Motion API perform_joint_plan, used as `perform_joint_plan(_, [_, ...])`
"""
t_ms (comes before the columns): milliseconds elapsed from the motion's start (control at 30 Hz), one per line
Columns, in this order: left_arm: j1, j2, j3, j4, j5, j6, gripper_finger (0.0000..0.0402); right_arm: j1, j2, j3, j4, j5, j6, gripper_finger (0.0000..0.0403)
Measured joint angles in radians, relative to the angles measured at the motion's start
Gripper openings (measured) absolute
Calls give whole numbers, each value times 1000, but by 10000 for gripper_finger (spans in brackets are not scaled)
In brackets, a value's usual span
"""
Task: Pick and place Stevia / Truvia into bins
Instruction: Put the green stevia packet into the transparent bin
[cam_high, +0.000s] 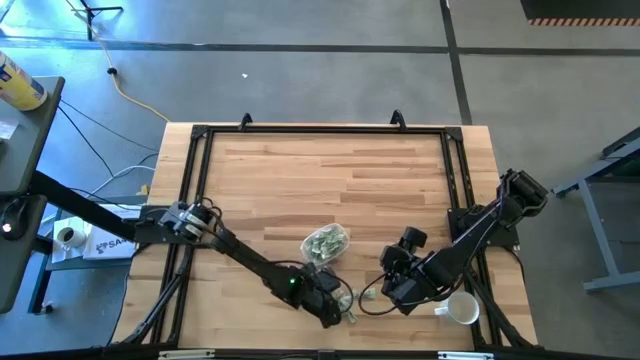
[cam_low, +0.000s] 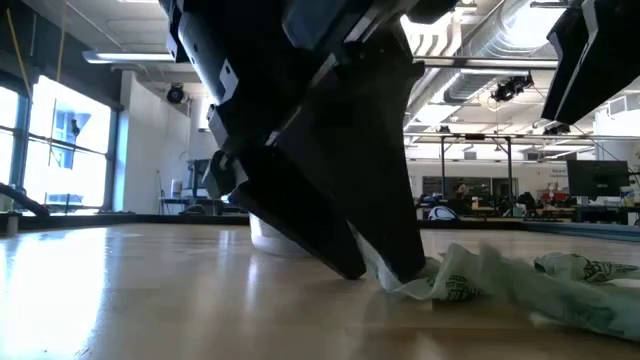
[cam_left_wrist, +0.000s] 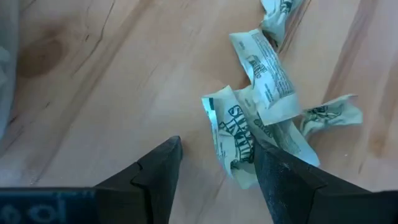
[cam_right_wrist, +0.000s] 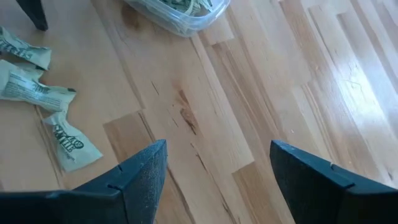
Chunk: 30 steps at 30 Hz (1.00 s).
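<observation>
- Left gripper (cam_left_wrist: 214, 171) is down at the near edge of the table (cam_high: 330, 170), fingers spread apart with tips right at the wood. One finger (cam_left_wrist: 280, 180) sits against the crumpled packets (cam_left_wrist: 261, 124), but nothing is pinched between the two, so it's not holding anything.
- In the low view the same gripper (cam_low: 385, 265) fills most of the frame, tips on the tabletop, with rumpled green-and-white packets (cam_low: 500, 285) lying just beside it.
- The loose pile (cam_high: 352, 300) is a handful of packets, twisted and overlapping, near the front edge between the two grippers.
- The bin (cam_high: 326, 242) sits a bit further in on the table, just behind the left gripper, and already has a bunch of packets in it. Right wrist view catches its corner (cam_right_wrist: 180, 15) too.
- Right gripper (cam_right_wrist: 214, 168) hovers over bare wood near the front right, fingers wide apart, empty. A few packets (cam_right_wrist: 46, 106) lie off to one side of it, not touching.
- White mug (cam_high: 462, 309) sits by the right arm, near the table's front right corner.
</observation>
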Motion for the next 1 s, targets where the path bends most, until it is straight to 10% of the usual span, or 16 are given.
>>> perform_joint_plan(200, [-4,1,1,-143,-40,15,189,0,0,-6,-5,3,0,275])
perform_joint_plan(467, [-3,-39,-7,-216,-38,99,23,-7,0,-6,-22,24,0,275])
perform_joint_plan(1000, [-12,-90,-10,-217,77,919,50,5,0,-8,-124,21,-7,275])
